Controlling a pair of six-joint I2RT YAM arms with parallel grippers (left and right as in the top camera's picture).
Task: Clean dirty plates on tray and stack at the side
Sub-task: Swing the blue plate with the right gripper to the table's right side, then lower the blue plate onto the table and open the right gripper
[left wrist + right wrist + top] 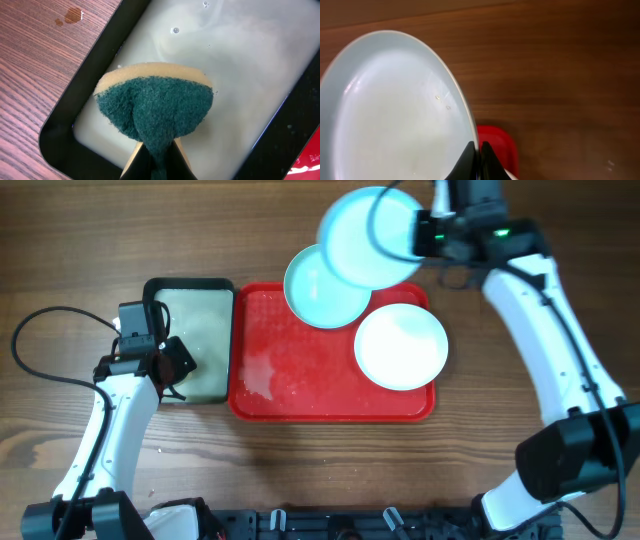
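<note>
At the right fingertips: the right gripper [480,159] is clenched on the rim of a pale turquoise plate [395,115], pinching its 5 o'clock edge in the wrist view. A few small specks [440,100] dot the plate's face.
Held plate, place: raised above the table [555,65] at 1 o'clock of the red tray [330,405], mostly beyond the tray's far rim.
At the left fingertips: the left gripper [156,160] is clamped on a sponge [155,107], green scouring face to the camera, yellow foam behind.
Sponge, place: over the black-rimmed tray [75,90], which holds cloudy pale water [235,70]. Whether the sponge touches the water cannot be told.
Black-rimmed tray, place: just beside the red tray, at its 9 o'clock side.
Second turquoise plate [315,295]: at 12 o'clock of the red tray, lapping over the far rim, partly under the held plate in the overhead view.
White plate [400,347]: flat on the red tray, at its 3 o'clock end.
Wet patches [262,375]: on the red tray's floor towards 8 o'clock.
Done so far: little, by the look of it; no plate is stacked at the side.
Left to do: apparently setting the held plate down off the tray, then handling the other two plates.
</note>
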